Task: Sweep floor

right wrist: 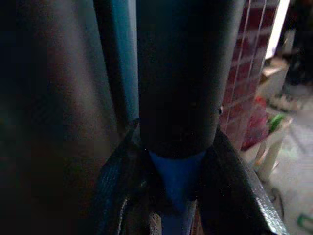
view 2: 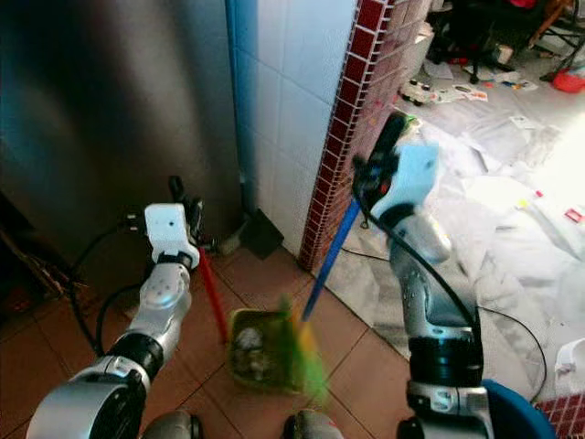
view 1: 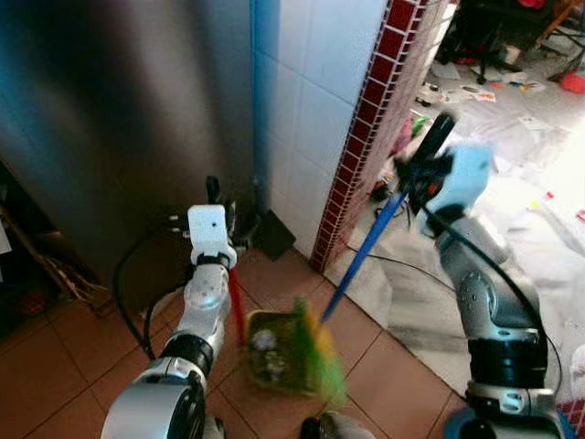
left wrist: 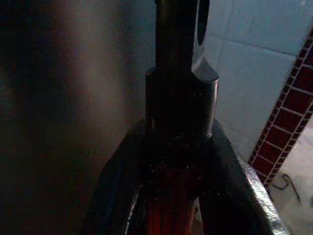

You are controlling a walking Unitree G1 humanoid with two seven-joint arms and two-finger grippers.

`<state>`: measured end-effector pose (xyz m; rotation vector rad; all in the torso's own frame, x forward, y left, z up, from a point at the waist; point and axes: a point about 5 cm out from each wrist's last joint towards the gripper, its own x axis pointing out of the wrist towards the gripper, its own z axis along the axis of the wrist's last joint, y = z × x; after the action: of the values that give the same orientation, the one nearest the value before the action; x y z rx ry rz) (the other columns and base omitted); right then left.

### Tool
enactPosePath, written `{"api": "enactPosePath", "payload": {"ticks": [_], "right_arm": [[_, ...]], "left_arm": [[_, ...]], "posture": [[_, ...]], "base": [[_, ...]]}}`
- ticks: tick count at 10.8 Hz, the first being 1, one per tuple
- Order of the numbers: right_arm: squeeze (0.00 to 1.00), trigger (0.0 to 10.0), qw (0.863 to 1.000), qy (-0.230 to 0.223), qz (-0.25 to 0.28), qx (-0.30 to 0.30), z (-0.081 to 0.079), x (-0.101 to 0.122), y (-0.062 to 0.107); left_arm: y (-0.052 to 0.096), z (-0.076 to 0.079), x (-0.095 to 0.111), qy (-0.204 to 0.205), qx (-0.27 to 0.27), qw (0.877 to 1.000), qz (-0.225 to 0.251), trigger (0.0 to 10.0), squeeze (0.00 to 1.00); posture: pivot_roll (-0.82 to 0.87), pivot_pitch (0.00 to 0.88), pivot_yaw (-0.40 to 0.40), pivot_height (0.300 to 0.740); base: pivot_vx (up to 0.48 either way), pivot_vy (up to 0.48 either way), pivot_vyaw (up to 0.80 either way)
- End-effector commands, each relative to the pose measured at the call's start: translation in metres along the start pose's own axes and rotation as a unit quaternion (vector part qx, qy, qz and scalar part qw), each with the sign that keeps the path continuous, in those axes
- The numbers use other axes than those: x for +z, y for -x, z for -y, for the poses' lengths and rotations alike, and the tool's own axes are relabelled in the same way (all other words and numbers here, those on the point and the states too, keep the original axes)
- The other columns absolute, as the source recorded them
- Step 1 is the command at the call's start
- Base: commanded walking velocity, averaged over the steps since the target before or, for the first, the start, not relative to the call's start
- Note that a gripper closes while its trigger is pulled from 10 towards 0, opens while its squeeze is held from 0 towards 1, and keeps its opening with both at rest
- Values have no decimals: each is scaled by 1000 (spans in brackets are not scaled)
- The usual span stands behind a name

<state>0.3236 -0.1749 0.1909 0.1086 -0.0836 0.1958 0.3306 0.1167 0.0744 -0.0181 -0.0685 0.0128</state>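
Observation:
A green dustpan (view 1: pixel 274 352) with grey debris in it sits on the terracotta floor tiles in front of me. Its red handle (view 1: pixel 236 302) rises to my left gripper (view 1: pixel 219 233), which is shut on the handle's black grip (left wrist: pixel 181 98). A broom with a blue handle (view 1: pixel 366 251) slants down to blurred green-yellow bristles (view 1: pixel 320 352) at the dustpan's right edge. My right gripper (view 1: pixel 422 169) is shut on the broom's black upper grip (right wrist: pixel 178 73), raised near the red-tiled wall corner.
A steel fridge (view 1: pixel 119 119) stands on the left, beside a white-tiled wall with a red tile edge (view 1: pixel 370 137). A black cable (view 1: pixel 128 274) loops from my left gripper back to my left arm. Papers and plastic sheeting (view 1: pixel 521 201) litter the pale floor to the right.

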Motion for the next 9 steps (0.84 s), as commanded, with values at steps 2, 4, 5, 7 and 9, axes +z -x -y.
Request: {"api": "enactPosePath", "payload": {"ticks": [2, 4, 5, 7, 9], "right_arm": [[0, 10000, 998, 21, 64, 13, -5, 22, -3], [0, 10000, 993, 76, 90, -6, 0, 25, -3], [0, 10000, 991, 94, 93, -29, 3, 21, -1], [0, 10000, 987, 123, 85, -56, 8, 3, 10], [0, 10000, 988, 106, 65, -92, 13, -19, 22]], "left_arm": [[-5, 4, 10, 1, -8, 1000, 23, 10000, 0], [-6, 3, 11, 6, -10, 1000, 28, 10000, 0], [-8, 0, 18, 17, -10, 999, 44, 10000, 0], [-3, -12, 26, 20, -5, 997, 76, 10000, 0], [4, -20, 41, 33, -8, 993, 110, 10000, 0]], "posture": [[-165, 0, -79, 740], [-165, 0, -77, 740], [-161, 0, -73, 740], [-144, 0, -53, 740], [-127, 0, -32, 740]], "base": [[0, 0, 0], [0, 0, 0], [0, 0, 0], [0, 0, 0], [0, 0, 0]]}}
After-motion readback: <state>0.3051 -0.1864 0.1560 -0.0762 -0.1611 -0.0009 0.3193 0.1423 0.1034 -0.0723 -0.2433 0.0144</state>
